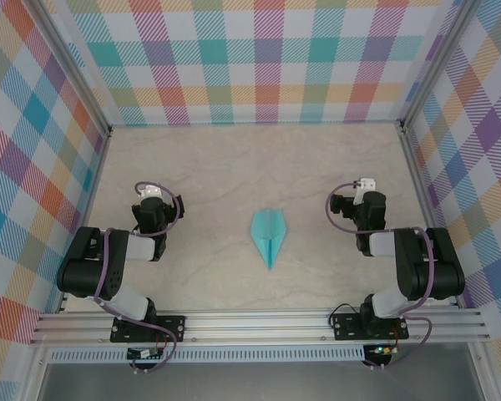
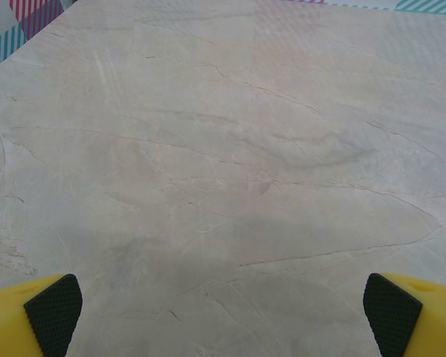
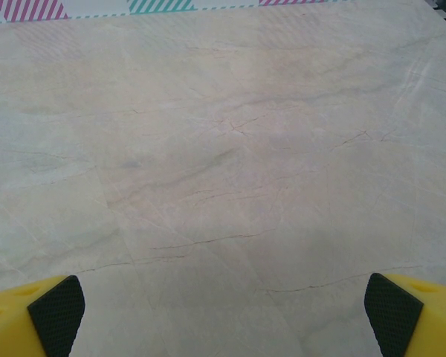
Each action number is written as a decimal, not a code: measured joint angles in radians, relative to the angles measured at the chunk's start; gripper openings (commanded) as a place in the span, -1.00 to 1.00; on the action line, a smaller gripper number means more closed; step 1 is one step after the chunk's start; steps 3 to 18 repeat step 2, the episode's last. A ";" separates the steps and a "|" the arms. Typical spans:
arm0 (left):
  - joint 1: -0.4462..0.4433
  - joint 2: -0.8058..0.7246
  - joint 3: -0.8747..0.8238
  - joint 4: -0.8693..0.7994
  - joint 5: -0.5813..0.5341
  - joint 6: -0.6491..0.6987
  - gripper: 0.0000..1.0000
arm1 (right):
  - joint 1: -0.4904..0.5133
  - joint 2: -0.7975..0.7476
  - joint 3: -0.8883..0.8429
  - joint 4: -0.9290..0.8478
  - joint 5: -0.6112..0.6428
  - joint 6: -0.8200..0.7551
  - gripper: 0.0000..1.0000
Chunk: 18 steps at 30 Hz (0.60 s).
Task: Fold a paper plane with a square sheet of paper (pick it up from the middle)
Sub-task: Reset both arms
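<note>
Although seemingly finished, leave the paper plane (image 1: 268, 236) lying flat on the table (image 1: 217, 159), midway between left gripper (image 2: 223, 316) and right gripper (image 3: 224, 312), well apart from each. Note both spread wide, gripping nothing. Could skid, crumple or unfold it by reaching inward carelessly.

I count one small turquoise folded paper plane (image 1: 268, 236), one beige marble-pattern table (image 1: 234, 163), and two black-and-grey robot arms: a left arm (image 1: 108, 269) and a right arm (image 1: 413, 269).
</note>
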 measured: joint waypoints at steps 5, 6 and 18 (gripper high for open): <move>0.000 0.000 0.000 0.000 0.000 0.000 1.00 | 0.000 0.000 0.000 0.000 0.000 0.000 0.99; 0.000 0.000 0.000 0.000 0.000 0.000 1.00 | 0.000 0.000 0.000 0.000 0.000 0.000 0.99; 0.000 0.000 0.000 0.000 0.000 0.000 1.00 | 0.000 0.000 0.000 0.000 0.000 0.000 0.99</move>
